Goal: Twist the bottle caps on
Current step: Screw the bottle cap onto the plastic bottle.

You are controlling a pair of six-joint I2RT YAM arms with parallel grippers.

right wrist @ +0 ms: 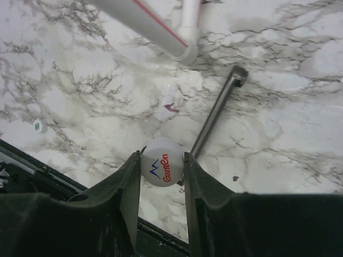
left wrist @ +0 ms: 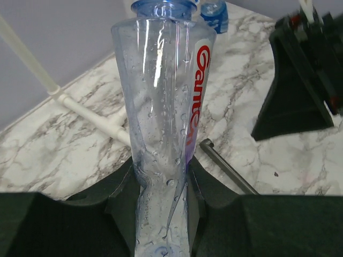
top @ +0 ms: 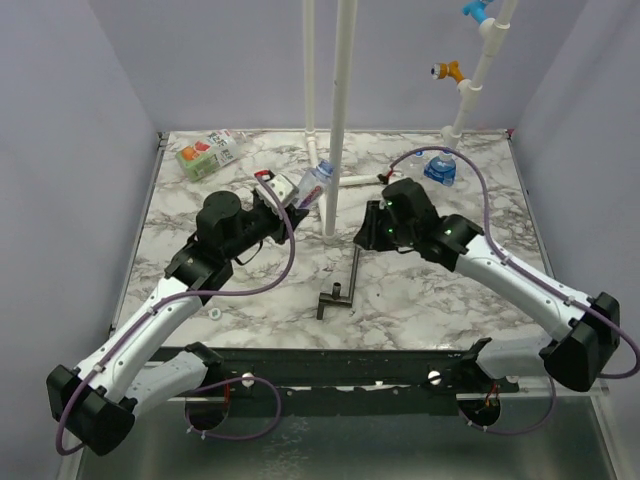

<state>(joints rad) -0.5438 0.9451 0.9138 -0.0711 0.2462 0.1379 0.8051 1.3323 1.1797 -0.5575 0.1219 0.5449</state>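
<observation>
My left gripper (left wrist: pixel 161 171) is shut on the lower body of a clear bottle (left wrist: pixel 161 80) with red lettering, squeezing it in. The bottle's blue neck (left wrist: pixel 163 6) points away from the wrist camera. From above, this bottle (top: pixel 312 184) tilts toward the white pipe, ahead of the left gripper (top: pixel 285 205). My right gripper (right wrist: pixel 162 154) is shut on a white bottle cap (right wrist: pixel 162 166) printed with a blue and red logo, held above the marble table. In the top view the right gripper (top: pixel 368 232) hangs right of the pipe, a short way from the bottle.
A dark metal crank-shaped tool (top: pixel 340 285) lies mid-table. White pipes (top: pixel 340 110) stand at the back centre. A bottle with a green, orange and red label (top: pixel 207 155) lies back left, a blue-labelled bottle (top: pixel 440 167) back right. A small loose cap (top: pixel 215 313) sits near the front edge.
</observation>
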